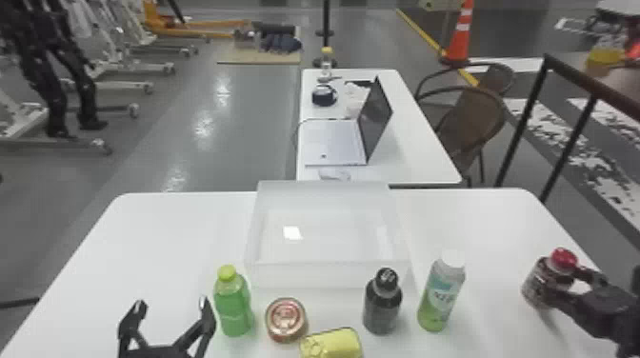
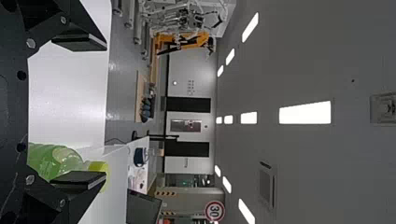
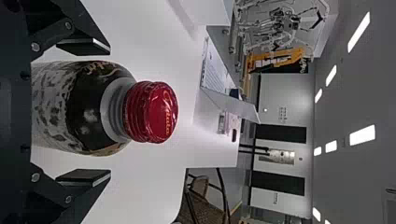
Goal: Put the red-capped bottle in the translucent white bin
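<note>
Your right end effector is open around the red-capped bottle.
Its fingers stand at both sides, a gap at each; the bottle is on the worktop, well right of the translucent white bin. Your left end effector is open, near the green bottle.

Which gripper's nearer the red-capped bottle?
Right. The right gripper is at the red-capped bottle, open, one finger on each side. The left gripper is well away toward the table's left side, beside the green bottle.
</note>
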Robot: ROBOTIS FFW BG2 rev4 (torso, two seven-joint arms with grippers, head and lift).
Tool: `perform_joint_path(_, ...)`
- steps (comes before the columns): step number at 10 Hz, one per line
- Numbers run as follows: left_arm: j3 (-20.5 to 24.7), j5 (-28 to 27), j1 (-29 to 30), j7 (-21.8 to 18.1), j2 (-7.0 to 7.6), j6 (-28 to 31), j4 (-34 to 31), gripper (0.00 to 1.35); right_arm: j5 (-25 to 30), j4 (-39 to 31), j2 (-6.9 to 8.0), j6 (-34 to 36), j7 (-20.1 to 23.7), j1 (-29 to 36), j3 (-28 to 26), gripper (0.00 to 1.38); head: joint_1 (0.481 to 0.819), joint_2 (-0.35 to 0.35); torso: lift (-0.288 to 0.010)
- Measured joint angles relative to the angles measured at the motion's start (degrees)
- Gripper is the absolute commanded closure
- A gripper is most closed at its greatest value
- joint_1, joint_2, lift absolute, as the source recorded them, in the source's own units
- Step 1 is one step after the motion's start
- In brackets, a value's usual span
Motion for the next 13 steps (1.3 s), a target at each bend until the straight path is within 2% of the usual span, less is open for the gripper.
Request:
perform_joint_path(1, 0.05, -0.06, 0.02, 0.00, 0.00, -0.05, 0.05, 0.30, 0.17, -1.00, -0.12, 0.00, -0.46, 0.47, 0.14, 0.45, 0.549, 0.000, -0.100)
perform_joint_path(2, 0.07, -0.09, 0.03, 0.00, 0.00, -0.09, 0.07, 0.30, 0.20, -1.62, -0.42, -0.33, -0.65, 0.93, 0.19, 0.66, 0.549, 0.000, -0.100)
perform_joint_path(5, 0.04, -0.04, 0.02, 0.00, 0.00, -0.12, 0.23, 0.30, -0.68, -0.54, -1.13, -0.50, -1.47, 1.42, 0.19, 1.15, 0.549, 0.000, -0.100)
perform_joint_path(8, 0.02, -0.06, -0.13, 0.00, 0.00, -0.26, 0.33, 0.30, -1.30, -0.79, -0.92, -0.01, -2.21, 1.64, 0.19, 1.16, 0.549, 0.000, -0.100)
perform_joint_path(13, -0.12, 0.06, -0.59, 0.00, 0.00, -0.53, 0.62, 0.30, -1.02, -15.67, 1.39, 8.99, -3.38, 3.38, 0.50, 1.16, 0.549, 0.000, -0.100)
